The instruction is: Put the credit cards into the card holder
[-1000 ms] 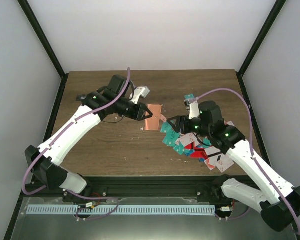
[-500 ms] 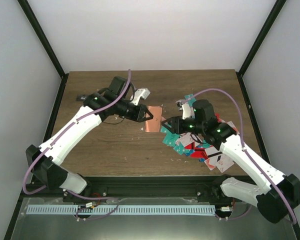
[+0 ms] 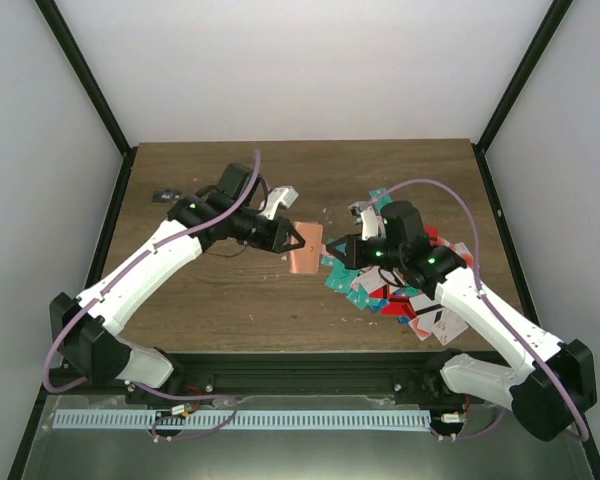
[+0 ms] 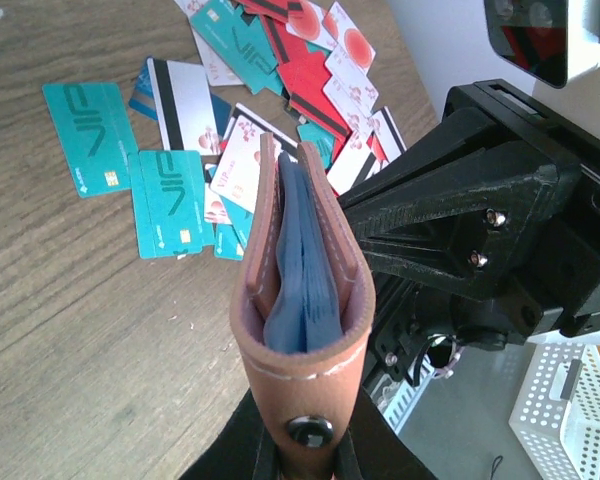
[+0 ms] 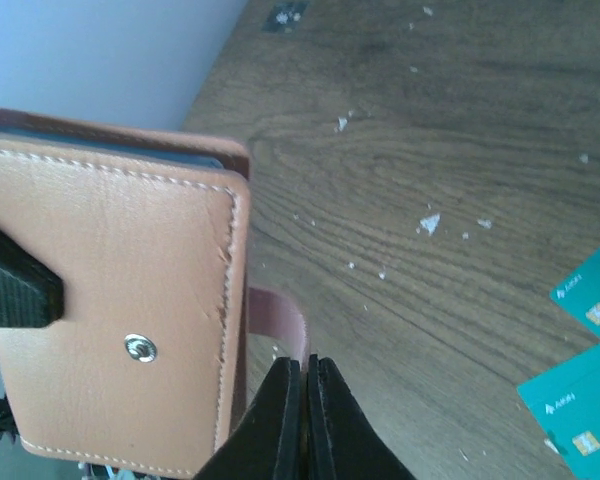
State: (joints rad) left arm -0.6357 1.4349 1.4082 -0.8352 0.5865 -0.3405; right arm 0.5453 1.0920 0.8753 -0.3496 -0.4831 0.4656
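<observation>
Card holder [image 4: 305, 300] clamped in left jaws | right jaws together at tab [image 5: 280, 318] | credit cards [image 3: 400, 290] loose at 4 o'clock, 0 seen inserted

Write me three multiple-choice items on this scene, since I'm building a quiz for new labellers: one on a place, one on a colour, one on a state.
1. Where do the loose thin plastic credit cards lie?
A. On the right side of the brown wooden table.
B. In the table's far left corner.
C. Inside a white bin.

2. What colour are the inner pockets of the salmon-pink leather-like folding card holder?
A. Yellow.
B. Blue.
C. Green.

3. What is the left gripper doing?
A. Standing open over the cards.
B. Resting shut on bare wood.
C. Shut on the card holder.

Answers: 1 A, the top view shows the pile right of centre; 2 B, the left wrist view looks straight into blue pockets; 3 C, its fingers clamp the holder's end.
</observation>
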